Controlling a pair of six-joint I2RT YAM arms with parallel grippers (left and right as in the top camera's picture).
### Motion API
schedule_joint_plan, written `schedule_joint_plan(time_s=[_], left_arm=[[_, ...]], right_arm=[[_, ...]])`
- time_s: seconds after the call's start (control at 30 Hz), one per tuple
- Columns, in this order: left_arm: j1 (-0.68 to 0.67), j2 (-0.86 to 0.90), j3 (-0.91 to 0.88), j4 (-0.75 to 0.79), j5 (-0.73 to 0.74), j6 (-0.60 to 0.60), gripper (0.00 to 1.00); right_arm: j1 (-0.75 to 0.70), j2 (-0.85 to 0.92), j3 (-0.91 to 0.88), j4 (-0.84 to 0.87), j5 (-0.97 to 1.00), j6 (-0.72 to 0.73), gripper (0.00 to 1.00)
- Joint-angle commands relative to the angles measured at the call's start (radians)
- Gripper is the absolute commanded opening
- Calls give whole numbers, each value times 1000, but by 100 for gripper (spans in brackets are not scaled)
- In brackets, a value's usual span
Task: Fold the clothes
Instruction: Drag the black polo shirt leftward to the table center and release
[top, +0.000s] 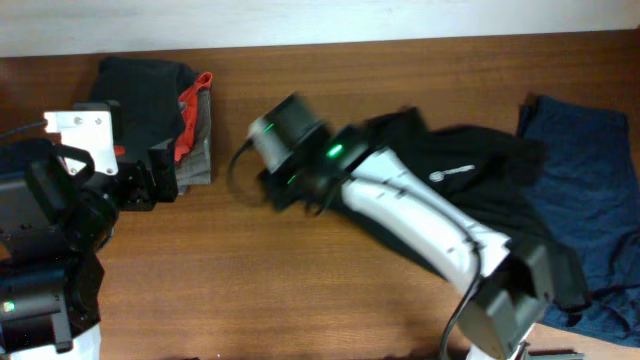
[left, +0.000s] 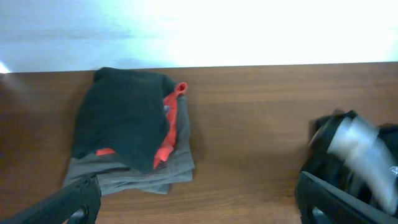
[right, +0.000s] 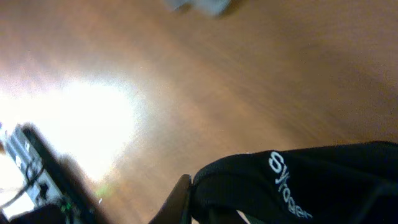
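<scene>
The shirt (top: 480, 160) lies crumpled on the surface (top: 300, 290), well right of the folded pile (top: 150, 100). The right end effector (top: 262, 185) looks clamped on its logo hem, between shirt and pile, so this is probably the spreading step. The left end effector (left: 199, 214), fingers apart, faces the pile, empty. Next, the shirt needs laying flat before any fold.

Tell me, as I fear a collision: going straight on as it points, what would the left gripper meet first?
Probably the folded pile, ahead of the open left gripper and a little off centre; only bare table shows between. Depth is hard to judge.
</scene>
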Motion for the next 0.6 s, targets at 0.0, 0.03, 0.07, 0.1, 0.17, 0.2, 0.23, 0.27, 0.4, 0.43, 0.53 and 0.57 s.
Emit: schedule_joint_plan(time_s=[0.0, 0.03, 0.07, 0.1, 0.17, 0.2, 0.23, 0.27, 0.4, 0.43, 0.53, 0.57], left_arm=[[6, -1, 18, 0, -47, -2, 99], [6, 1, 18, 0, -47, -2, 99], [6, 4, 18, 0, -47, -2, 99], [6, 5, 18, 0, -47, -2, 99], [6, 13, 18, -1, -45, -3, 99], [6, 15, 18, -1, -40, -3, 99], [6, 19, 18, -1, -29, -3, 99], [6, 29, 18, -1, 4, -3, 99], [6, 76, 18, -9, 91, -2, 99], [5, 98, 18, -18, 114, -2, 96], [-23, 182, 18, -45, 159, 3, 57], [-37, 205, 18, -46, 168, 10, 50]], right_arm=[[99, -2, 10, -2, 170, -62, 38], [108, -6, 10, -11, 228, -36, 52], [103, -10, 10, -22, 279, 3, 61], [86, -12, 10, -32, 316, 31, 66], [-8, -32, 10, -58, 370, 93, 68], [-60, -40, 10, -65, 370, 111, 68], [-98, -46, 10, -69, 370, 126, 68], [-196, -59, 10, -81, 369, 174, 67], [-539, -71, 10, -138, 320, 321, 33], [-648, -62, 10, -155, 297, 348, 20], [-998, -3, 9, -194, 185, 365, 4], [-1055, 16, 9, -200, 175, 365, 4]])
